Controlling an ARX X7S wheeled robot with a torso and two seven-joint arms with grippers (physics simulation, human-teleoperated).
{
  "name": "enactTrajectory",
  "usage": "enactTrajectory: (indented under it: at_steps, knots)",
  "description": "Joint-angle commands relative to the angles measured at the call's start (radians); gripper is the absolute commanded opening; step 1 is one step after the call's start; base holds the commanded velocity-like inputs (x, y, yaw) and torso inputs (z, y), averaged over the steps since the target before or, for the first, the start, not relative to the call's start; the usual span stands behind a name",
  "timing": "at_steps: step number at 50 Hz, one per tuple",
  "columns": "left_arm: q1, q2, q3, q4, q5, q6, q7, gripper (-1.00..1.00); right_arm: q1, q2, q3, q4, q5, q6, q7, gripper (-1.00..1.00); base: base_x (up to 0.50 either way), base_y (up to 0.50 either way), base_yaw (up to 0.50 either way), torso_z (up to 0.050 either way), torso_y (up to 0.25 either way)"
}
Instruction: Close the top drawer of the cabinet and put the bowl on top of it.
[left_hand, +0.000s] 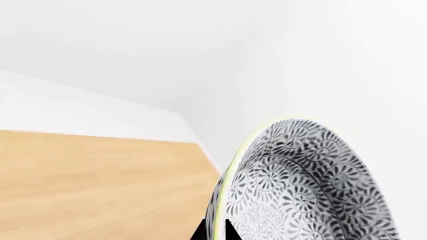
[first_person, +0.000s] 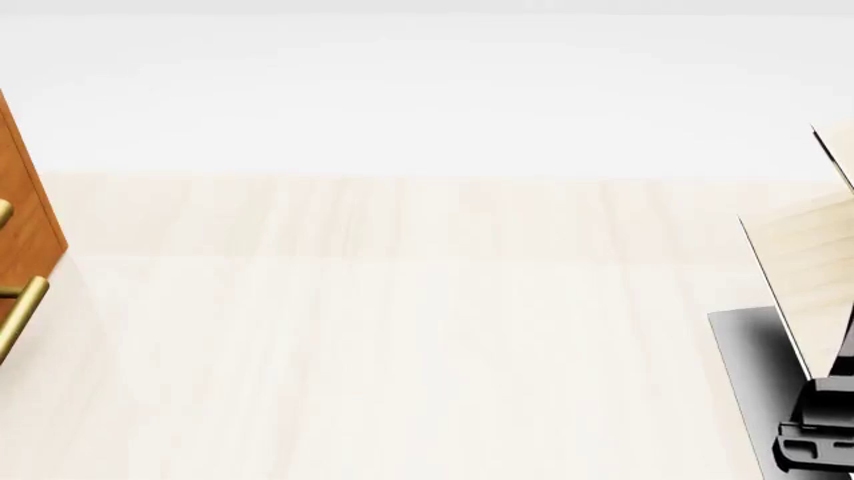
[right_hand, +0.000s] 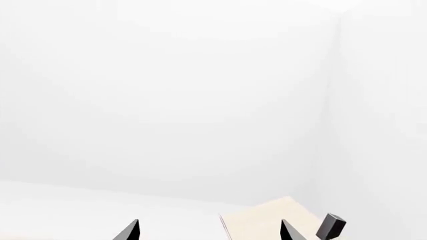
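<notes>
In the left wrist view my left gripper (left_hand: 215, 232) is shut on the rim of the bowl (left_hand: 307, 185), a white bowl with a dense grey leaf pattern, held tilted on edge. Beside it lies a flat orange-brown wooden surface (left_hand: 100, 185) that looks like the cabinet's top. The head view shows only a sliver of the cabinet (first_person: 24, 200) at the far left, with brass handles (first_person: 20, 310). Whether the top drawer is in or out cannot be told from that sliver. My right gripper (right_hand: 209, 231) is open, with nothing between its fingertips.
The pale wood table (first_person: 400, 330) fills the head view. Pale wood panels (first_person: 801, 260) on a black base (first_person: 741, 370) stand at its right edge, and a panel (right_hand: 267, 220) also shows in the right wrist view. White walls lie behind.
</notes>
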Motion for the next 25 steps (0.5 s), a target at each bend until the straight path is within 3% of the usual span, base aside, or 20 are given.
enactTrajectory:
  at_steps: [1, 25]
  knots:
    - [0.009, -0.001, -0.006, -0.030, 0.002, 0.037, 0.012, -1.00, -0.003, -0.001, 0.001, -0.002, 0.000, -0.001, 0.000, 1.00, 0.00, 0.00, 0.00, 0.000, 0.010]
    - [0.040, -0.014, -0.011, -0.158, 0.052, 0.158, 0.063, -1.00, 0.019, 0.003, -0.040, 0.011, -0.026, -0.003, 0.005, 1.00, 0.00, 0.00, 0.00, 0.000, 0.000]
